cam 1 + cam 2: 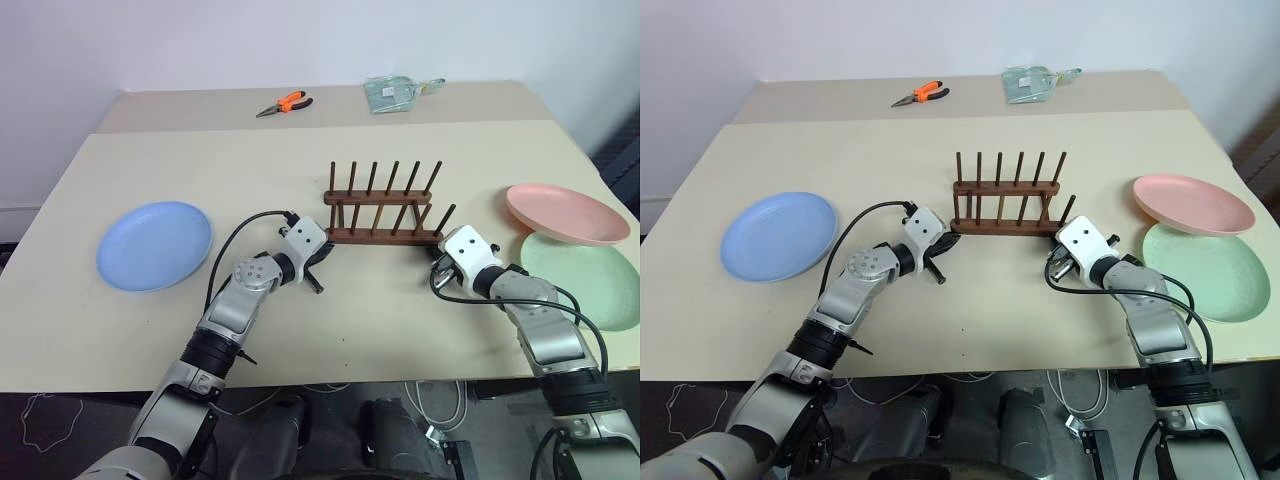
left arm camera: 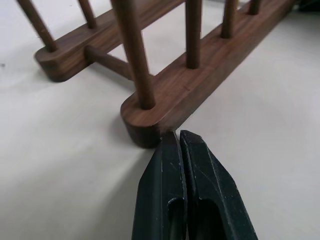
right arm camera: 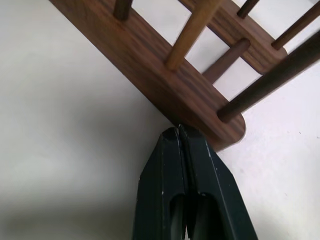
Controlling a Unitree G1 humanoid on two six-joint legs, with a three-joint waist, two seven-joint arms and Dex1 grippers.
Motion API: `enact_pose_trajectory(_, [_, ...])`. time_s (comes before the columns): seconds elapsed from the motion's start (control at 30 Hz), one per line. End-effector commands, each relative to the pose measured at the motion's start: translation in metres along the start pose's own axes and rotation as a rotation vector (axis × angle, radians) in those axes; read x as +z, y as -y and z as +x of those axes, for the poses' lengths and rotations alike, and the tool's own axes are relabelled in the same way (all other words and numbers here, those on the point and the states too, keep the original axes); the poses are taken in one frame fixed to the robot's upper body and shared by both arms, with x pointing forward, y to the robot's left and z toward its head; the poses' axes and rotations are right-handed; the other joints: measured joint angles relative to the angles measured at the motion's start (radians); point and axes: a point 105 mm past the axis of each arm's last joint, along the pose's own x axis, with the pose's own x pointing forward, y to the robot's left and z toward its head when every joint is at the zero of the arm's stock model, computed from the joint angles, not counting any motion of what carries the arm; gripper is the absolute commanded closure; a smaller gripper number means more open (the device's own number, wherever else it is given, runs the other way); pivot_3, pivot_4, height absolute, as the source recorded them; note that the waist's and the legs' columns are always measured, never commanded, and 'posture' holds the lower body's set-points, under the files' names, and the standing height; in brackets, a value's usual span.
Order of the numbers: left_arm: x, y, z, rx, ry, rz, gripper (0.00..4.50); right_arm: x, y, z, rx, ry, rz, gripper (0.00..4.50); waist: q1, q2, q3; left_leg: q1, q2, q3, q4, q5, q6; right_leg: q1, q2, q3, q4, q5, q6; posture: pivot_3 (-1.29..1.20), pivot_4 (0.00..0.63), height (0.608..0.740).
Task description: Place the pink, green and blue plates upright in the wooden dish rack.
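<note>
The wooden dish rack (image 1: pixel 383 210) stands empty at the table's middle, its pegs upright. My left gripper (image 2: pixel 175 134) is shut, with its tips against the left end of the rack's near rail (image 2: pixel 150 117). My right gripper (image 3: pixel 178 128) is also shut, and its tips press the near rail's right end (image 3: pixel 200 110). Neither holds anything. The blue plate (image 1: pixel 154 245) lies flat at the left. At the right, the pink plate (image 1: pixel 566 213) lies flat with its near rim over the far edge of the green plate (image 1: pixel 585 280).
Orange-handled pliers (image 1: pixel 285 103) and a pale green packet (image 1: pixel 395 93) lie on the far table section. A seam (image 1: pixel 200 130) separates that section from the near one. The green plate sits close to the table's right edge.
</note>
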Motion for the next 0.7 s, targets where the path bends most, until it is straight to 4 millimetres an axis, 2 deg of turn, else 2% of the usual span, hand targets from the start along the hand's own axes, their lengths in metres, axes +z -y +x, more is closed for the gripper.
enact_pose_trajectory(0.03, [-0.006,-0.002,-0.009,0.008,-0.005,-0.022,4.50,0.014,0.037,-0.030,-0.057,0.022,-0.111,3.27,0.001,0.001,0.000,0.000,0.000,0.000,0.000,0.000,0.000,0.000,0.000,0.000,0.000,0.000,0.000,0.00,0.150,0.729])
enact_pose_trajectory(0.07, [-0.003,0.001,-0.011,-0.005,0.008,-0.026,4.50,0.016,0.041,-0.037,-0.057,0.019,-0.138,2.75,0.001,0.001,0.000,-0.001,-0.001,0.000,0.000,0.000,0.000,-0.001,0.000,0.000,0.000,0.000,0.000,0.00,0.150,0.729])
enact_pose_trajectory(0.13, [0.006,0.010,-0.018,-0.057,0.059,-0.039,4.50,0.023,0.065,-0.058,-0.096,-0.008,-0.219,1.80,0.001,0.001,0.001,-0.001,-0.001,0.000,-0.001,-0.001,0.001,-0.001,-0.001,0.000,-0.001,-0.001,0.001,0.00,0.150,0.729])
enact_pose_trajectory(0.23, [0.014,0.019,-0.027,-0.114,0.099,-0.053,4.50,0.029,0.090,-0.079,-0.141,-0.064,-0.313,1.80,-0.001,0.002,0.001,-0.002,-0.001,0.001,-0.002,-0.001,0.001,-0.003,-0.001,0.001,-0.001,-0.001,0.001,0.00,0.150,0.729])
enact_pose_trajectory(0.37, [0.025,0.030,-0.034,-0.196,0.147,-0.054,4.50,0.015,0.121,-0.092,-0.224,-0.200,-0.443,1.80,0.001,0.001,0.001,-0.002,0.000,0.001,-0.001,-0.001,0.000,-0.002,-0.002,0.001,-0.001,-0.001,0.001,0.00,0.150,0.729])
enact_pose_trajectory(0.53, [0.044,0.036,-0.039,-0.252,0.205,-0.045,4.50,-0.016,0.141,-0.095,-0.263,-0.367,-0.579,1.80,0.000,0.002,0.001,-0.002,-0.001,0.003,-0.001,-0.002,0.000,-0.002,-0.004,0.001,-0.001,-0.001,0.001,0.00,0.150,0.729])
enact_pose_trajectory(0.67, [0.053,0.037,-0.041,-0.258,0.236,-0.056,4.50,-0.033,0.151,-0.089,-0.303,-0.412,-0.590,1.80,-0.002,0.002,0.002,-0.002,-0.001,0.003,-0.001,-0.001,0.001,-0.003,-0.004,0.002,-0.001,-0.001,0.001,0.00,0.150,0.729])
enact_pose_trajectory(0.7, [0.054,0.038,-0.041,-0.259,0.237,-0.055,4.50,-0.035,0.154,-0.088,-0.308,-0.428,-0.616,2.03,-0.002,0.002,0.002,-0.002,-0.001,0.004,-0.001,-0.001,0.001,-0.003,-0.004,0.002,-0.001,-0.001,0.001,0.00,0.150,0.729])
